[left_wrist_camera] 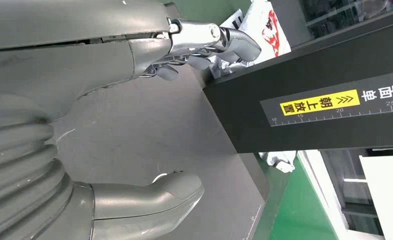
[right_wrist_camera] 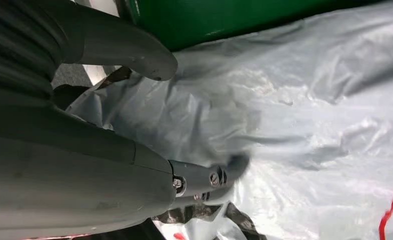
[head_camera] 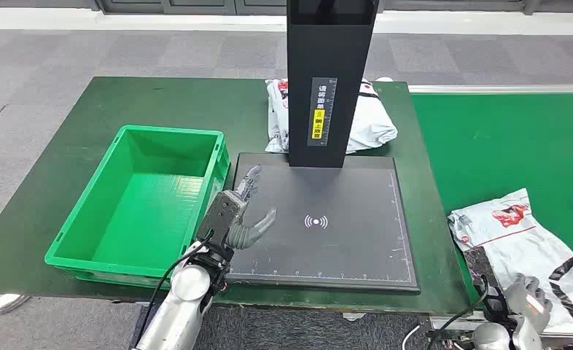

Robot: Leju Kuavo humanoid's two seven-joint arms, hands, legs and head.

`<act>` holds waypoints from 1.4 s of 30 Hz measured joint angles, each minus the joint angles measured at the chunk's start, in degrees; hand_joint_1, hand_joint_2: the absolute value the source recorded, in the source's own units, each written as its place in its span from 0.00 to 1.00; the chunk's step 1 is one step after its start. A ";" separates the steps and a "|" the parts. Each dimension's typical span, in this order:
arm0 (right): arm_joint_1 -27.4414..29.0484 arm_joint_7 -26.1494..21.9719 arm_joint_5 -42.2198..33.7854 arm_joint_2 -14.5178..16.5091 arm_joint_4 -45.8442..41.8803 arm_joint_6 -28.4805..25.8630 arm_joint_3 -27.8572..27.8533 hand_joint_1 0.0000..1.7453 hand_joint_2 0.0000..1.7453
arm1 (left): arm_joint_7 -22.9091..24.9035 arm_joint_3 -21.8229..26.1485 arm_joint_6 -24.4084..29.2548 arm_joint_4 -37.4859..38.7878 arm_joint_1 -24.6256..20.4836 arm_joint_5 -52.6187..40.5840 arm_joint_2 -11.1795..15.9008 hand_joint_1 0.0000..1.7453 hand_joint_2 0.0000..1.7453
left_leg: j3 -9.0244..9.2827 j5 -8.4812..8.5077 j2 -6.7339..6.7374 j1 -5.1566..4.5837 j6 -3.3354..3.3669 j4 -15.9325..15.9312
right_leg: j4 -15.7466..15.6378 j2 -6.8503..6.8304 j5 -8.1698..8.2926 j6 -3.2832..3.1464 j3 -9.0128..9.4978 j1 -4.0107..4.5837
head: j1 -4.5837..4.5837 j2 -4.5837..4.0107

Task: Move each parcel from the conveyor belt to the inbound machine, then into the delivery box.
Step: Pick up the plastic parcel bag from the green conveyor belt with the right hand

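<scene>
Silver arms with black cables end in grey ribbed covers, each hand [head_camera: 234, 216] grey-thumbed, dark-fingered, screw-fastened.

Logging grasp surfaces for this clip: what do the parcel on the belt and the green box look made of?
Parcel: thin glossy plastic film, probably a poly mailer, since it wrinkles and shines. Green box: rigid moulded plastic, judging by its smooth walls and thick rolled rim.

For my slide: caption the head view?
Left hand open above black scanner plate; right hand on white plastic parcel.
</scene>
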 joint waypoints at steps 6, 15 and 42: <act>-0.76 -0.10 -0.31 0.00 0.01 1.03 0.00 1.00 1.00 | 0.01 0.00 0.00 0.01 0.00 0.00 0.00 0.00 1.00 | 0.02 0.00 0.00 0.00 0.00 0.00 | 0.00 0.01 0.00 0.00 0.01 0.01 | 0.00 0.02; -1.45 -0.24 -1.08 0.00 0.01 1.80 0.00 1.00 1.00 | 0.07 0.00 0.01 0.01 0.00 0.13 0.00 0.00 1.00 | 0.02 0.00 0.00 0.00 0.00 0.00 | 0.00 0.00 0.00 0.00 0.02 0.01 | 0.00 0.02; -2.57 -25.32 -81.87 4.71 -6.15 11.86 -3.08 1.00 1.00 | -2.81 -1.46 1.22 4.02 -0.66 1.93 -0.03 0.00 1.00 | 0.04 0.01 0.03 0.00 0.03 0.02 | 0.00 0.03 0.03 0.04 0.03 0.00 | 0.00 0.01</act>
